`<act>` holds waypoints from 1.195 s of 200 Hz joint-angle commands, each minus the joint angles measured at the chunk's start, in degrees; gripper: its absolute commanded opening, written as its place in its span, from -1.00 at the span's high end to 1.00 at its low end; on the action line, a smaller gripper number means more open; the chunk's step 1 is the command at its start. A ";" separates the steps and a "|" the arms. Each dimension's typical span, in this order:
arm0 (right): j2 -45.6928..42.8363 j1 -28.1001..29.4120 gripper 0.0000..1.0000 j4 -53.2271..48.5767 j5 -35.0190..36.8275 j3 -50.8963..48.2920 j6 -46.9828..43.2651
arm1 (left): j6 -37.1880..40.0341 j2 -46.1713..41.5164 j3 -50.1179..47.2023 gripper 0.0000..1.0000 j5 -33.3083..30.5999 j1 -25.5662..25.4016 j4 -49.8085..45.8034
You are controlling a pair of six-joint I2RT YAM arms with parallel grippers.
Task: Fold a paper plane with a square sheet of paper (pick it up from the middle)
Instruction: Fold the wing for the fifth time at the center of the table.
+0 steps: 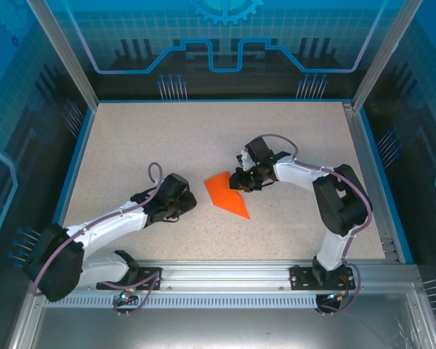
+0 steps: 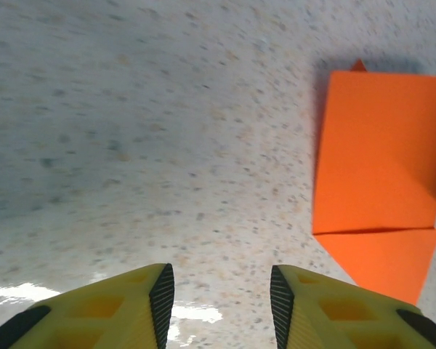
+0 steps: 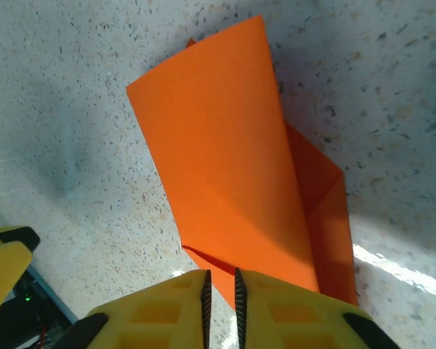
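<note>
R gripper (image 3: pixel 221 285) over folded orange paper (image 3: pixel 225 167), L gripper (image 2: pixel 221 291) released, empty, beside it

No readable text.
You find no letters, numbers or brand marks; the back wall (image 1: pixel 131 43) carries just a blue gear emblem (image 1: pixel 227 9).

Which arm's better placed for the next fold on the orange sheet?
Right: the right gripper is over the orange sheet; left gripper is open over bare table beside it.
</note>
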 commanded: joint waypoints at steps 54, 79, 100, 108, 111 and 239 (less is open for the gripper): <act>6.16 -3.63 0.66 12.08 -5.42 -4.88 4.11 | 2.12 6.22 3.62 0.12 9.07 0.33 4.53; 6.41 -3.77 0.66 16.52 -3.38 -8.39 8.85 | 2.12 7.62 4.25 0.11 11.36 0.36 6.17; 6.58 -3.69 0.66 21.88 -2.32 -12.78 15.65 | 1.75 8.88 4.86 0.10 12.72 0.49 7.03; 6.51 -3.52 0.66 24.25 -1.89 -15.21 18.93 | 1.80 9.53 5.20 0.09 13.45 0.79 7.23; 6.46 -3.47 0.66 25.43 -1.78 -16.11 20.15 | 1.80 9.88 5.30 0.09 13.77 0.90 7.34; 6.58 -2.40 0.63 25.89 1.57 -19.84 22.41 | -4.20 22.31 5.95 0.08 28.27 6.33 24.49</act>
